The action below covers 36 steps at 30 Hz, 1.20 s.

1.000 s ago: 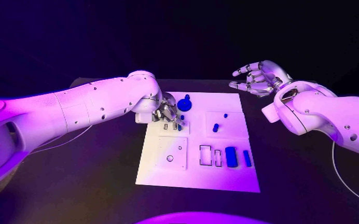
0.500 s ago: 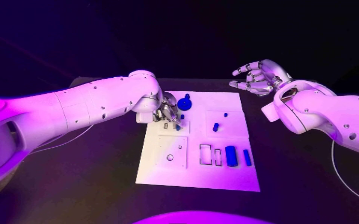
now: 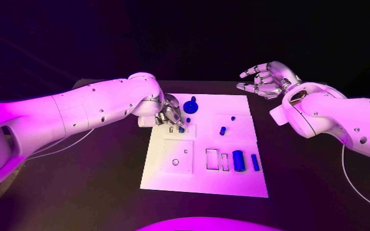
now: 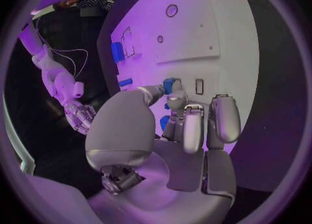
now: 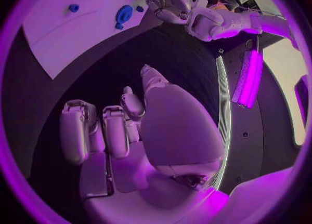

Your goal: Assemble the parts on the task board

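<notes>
Left hand low over the task board, at its upper-left square panel. Fingertips pinch a small blue peg, tip down beside the narrow slot; whether it is seated, I cannot tell. Right hand hangs above the table off the board's far right corner, fingers loosely curled, grasping nothing.

Elsewhere on the board: large round blue part just beyond the left hand, a small blue peg on the right panel, two blue blocks lying near the empty rectangular recesses.

Risks, as judged: the peg is small and held at the fingertips only, so a tilt could jam it at the slot edge or flick it free. Fingers crowd the round part; a careless withdrawal could knock it.
</notes>
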### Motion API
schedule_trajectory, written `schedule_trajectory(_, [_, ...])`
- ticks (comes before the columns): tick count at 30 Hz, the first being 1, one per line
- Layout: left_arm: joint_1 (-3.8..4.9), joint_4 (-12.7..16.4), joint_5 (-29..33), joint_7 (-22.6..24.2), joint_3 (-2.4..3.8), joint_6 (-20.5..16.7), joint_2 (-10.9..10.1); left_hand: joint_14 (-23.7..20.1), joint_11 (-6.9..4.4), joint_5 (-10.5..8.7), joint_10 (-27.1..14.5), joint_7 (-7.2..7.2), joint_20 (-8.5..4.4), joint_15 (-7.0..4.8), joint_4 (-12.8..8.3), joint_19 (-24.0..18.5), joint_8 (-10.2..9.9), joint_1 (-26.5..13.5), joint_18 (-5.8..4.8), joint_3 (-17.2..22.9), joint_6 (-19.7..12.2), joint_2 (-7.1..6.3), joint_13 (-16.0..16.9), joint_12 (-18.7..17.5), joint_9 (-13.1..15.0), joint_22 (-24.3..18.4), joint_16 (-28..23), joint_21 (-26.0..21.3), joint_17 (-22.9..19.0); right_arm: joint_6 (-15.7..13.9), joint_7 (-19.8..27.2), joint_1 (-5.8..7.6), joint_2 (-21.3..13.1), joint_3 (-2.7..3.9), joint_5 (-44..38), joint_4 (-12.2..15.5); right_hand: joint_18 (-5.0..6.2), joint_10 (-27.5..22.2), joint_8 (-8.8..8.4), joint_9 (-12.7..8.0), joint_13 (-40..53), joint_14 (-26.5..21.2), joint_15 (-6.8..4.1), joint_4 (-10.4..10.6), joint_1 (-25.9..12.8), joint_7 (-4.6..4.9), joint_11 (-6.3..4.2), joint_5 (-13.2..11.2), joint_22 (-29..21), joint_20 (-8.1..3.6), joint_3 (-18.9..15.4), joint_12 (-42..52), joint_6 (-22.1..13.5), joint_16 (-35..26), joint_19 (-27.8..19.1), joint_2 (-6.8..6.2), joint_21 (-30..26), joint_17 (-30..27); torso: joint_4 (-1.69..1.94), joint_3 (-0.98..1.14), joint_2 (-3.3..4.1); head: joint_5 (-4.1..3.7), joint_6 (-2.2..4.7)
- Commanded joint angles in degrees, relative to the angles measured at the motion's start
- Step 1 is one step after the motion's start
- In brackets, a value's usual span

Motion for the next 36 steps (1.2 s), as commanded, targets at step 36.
schedule_trajectory(36, [-3.60, 10.2, -11.7, 2.5, 0.47, -16.5, -6.2, 5.4, -0.91, 0.81, 2.8, -0.91, -0.67, -1.01, -13.9, 1.5, 1.7, -4.0, -1.43, 17.1, 1.2, -2.75, 1.9, 1.8, 1.8, 2.3, 0.5, 1.4, 13.5, 0.1, 0.1, -0.15, -0.6, 0.02, -0.4, 0.0, 0.64, -0.1, 0.49, -0.2, -0.1, 4.1, -0.41, 0.1, -0.8, 0.01, -0.09, 0.8, 10.8, -0.54, 0.4, -0.2, -0.3, -0.4, 0.6, -0.30, -0.4, 6.9, -0.04, -0.01, 0.06, 0.24, -0.57])
